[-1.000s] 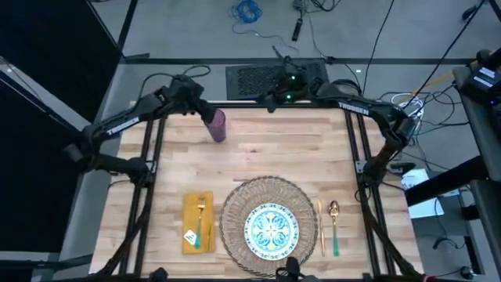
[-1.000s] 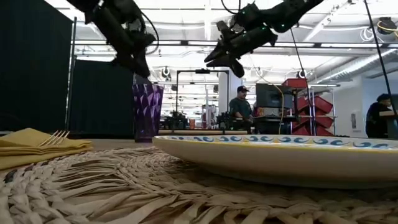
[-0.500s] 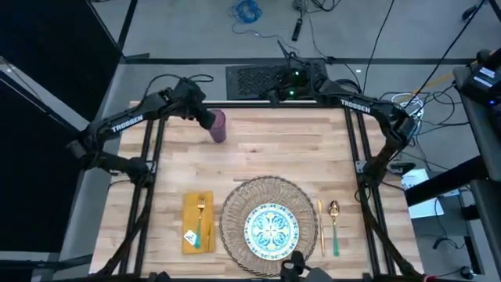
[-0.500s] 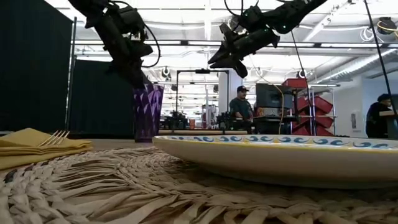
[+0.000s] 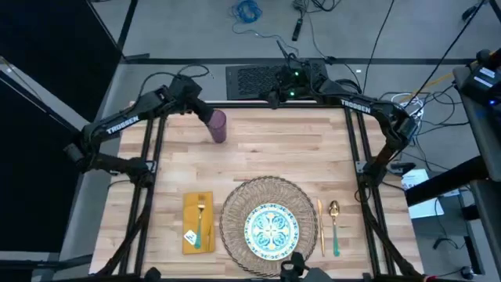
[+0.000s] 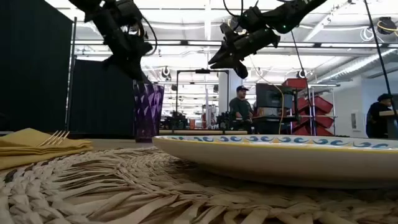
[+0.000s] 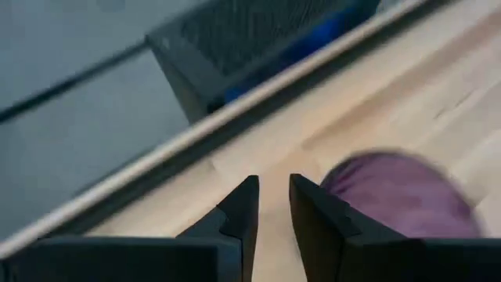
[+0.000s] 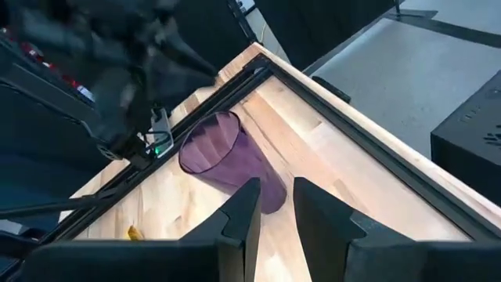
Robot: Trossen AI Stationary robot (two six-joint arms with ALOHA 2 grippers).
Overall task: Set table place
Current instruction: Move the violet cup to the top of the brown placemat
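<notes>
**Two arms up, tumbler alone at the far edge**

Both grippers hang clear of the table. The left gripper sits just above and beside the purple tumbler, its jaws only a narrow slit apart and gripping nothing. The right gripper waits over the far edge, jaws likewise narrow and empty. Up front, the patterned plate rests on the woven mat, a fork on the yellow napkin, the teal-handled spoon on the other side.
</notes>
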